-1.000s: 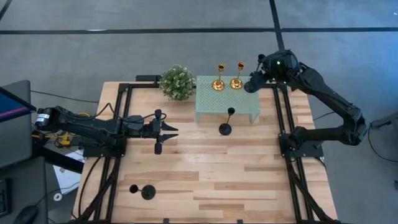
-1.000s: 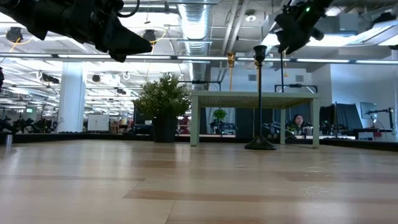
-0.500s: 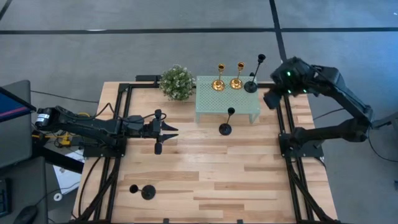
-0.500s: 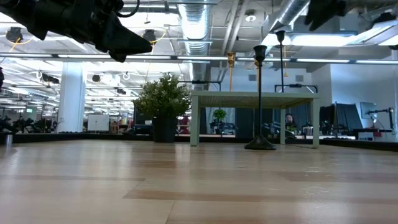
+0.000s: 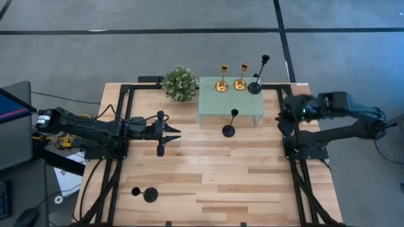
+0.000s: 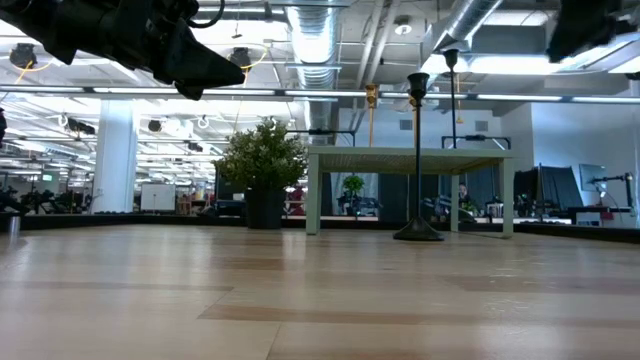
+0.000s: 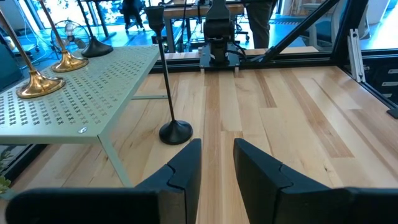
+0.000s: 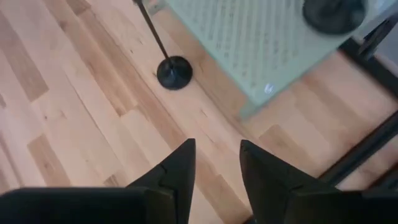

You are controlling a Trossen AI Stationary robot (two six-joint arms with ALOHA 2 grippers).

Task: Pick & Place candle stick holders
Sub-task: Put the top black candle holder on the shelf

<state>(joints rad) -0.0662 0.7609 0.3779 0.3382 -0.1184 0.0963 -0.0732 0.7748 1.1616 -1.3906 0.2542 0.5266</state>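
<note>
Two gold holders (image 5: 222, 82) (image 5: 240, 81) and one black holder (image 5: 255, 86) stand on the mint-green stand (image 5: 227, 104). A second black holder (image 5: 228, 130) stands on its disc base on the table in front of the stand and also shows in the right wrist view (image 8: 173, 71). A third black holder (image 5: 149, 194) is near the table's near left corner. My right gripper (image 5: 283, 117) is open and empty at the table's right side, off the stand's right end. My left gripper (image 5: 169, 132) is open and empty at mid-left, pointing toward the stand.
A leafy green plant ball (image 5: 179, 83) sits at the stand's left end. Black frame rails (image 5: 287, 135) run along the table's left and right sides. Bare wood lies between the stand and the near edge.
My right gripper has let go of the black holder, which now stands on the stand's far right corner. The gripper has drawn away toward the table's right and near side. My left arm has kept still.
</note>
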